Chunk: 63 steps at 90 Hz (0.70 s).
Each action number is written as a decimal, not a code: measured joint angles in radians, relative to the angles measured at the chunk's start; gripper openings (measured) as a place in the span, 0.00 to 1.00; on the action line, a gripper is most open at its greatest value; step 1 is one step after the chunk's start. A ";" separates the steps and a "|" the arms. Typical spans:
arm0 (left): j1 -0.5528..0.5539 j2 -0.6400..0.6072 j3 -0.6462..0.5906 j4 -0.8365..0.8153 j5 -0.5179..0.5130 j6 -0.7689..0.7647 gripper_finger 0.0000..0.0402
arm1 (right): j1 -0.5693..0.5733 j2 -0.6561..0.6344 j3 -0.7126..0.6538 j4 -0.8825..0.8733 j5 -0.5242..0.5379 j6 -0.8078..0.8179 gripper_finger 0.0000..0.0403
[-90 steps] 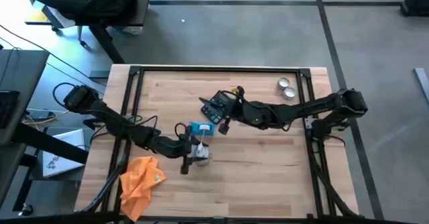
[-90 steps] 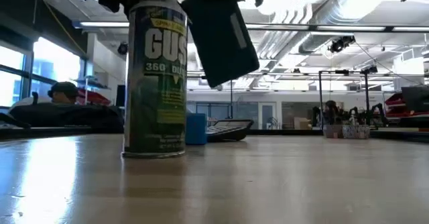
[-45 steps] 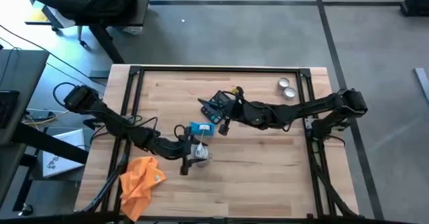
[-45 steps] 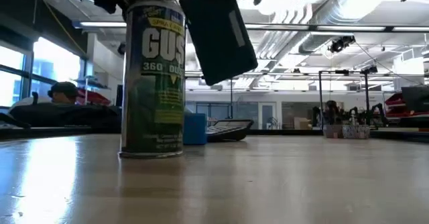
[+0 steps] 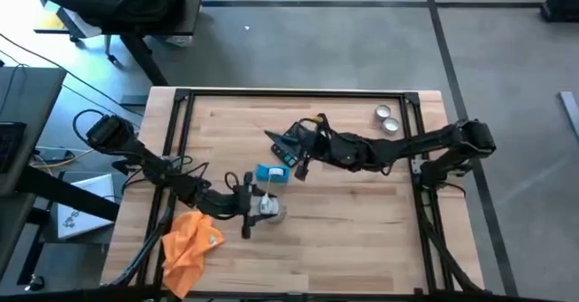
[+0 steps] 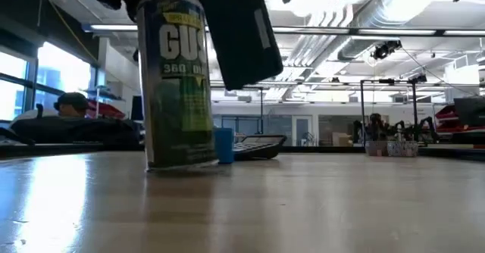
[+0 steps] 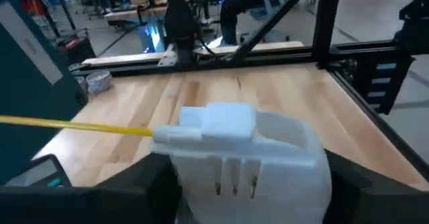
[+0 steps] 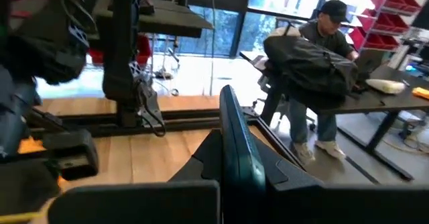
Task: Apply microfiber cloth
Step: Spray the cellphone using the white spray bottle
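Left pincer (image 5: 258, 204): clenched on the spray can (image 5: 270, 207), centre-left of the high view. Microfiber cloth (image 5: 190, 244): lower left on the tabletop (image 5: 362, 221), just below-left of this pincer, nearer it. Right pincer (image 5: 291, 150): grasping a flat dark-teal object, well apart.

A robotics lab (open-plan): exposed ceiling ducts (image 6: 379, 10), other robot rigs (image 6: 390, 124).

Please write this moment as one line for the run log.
left gripper: shut on duster can, can tilted | right gripper: shut on flat dark-teal object, raised | microfiber cloth: untouched, near left table corner
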 joint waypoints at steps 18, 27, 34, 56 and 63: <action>0.026 0.004 0.000 -0.004 0.038 -0.041 0.73 | -0.053 0.000 0.000 0.027 -0.114 0.029 0.00; 0.042 0.015 0.000 -0.009 0.075 -0.069 0.68 | -0.066 0.000 0.000 0.057 -0.122 0.013 0.00; 0.053 0.028 -0.001 -0.005 0.113 -0.082 0.60 | -0.079 0.000 0.000 0.126 -0.178 -0.024 0.00; 0.059 0.036 0.002 0.016 0.114 -0.080 0.48 | -0.156 0.001 0.001 0.221 -0.387 -0.005 0.00; 0.058 0.037 0.001 0.020 0.119 -0.080 0.48 | -0.177 0.004 0.001 0.227 -0.451 0.003 0.00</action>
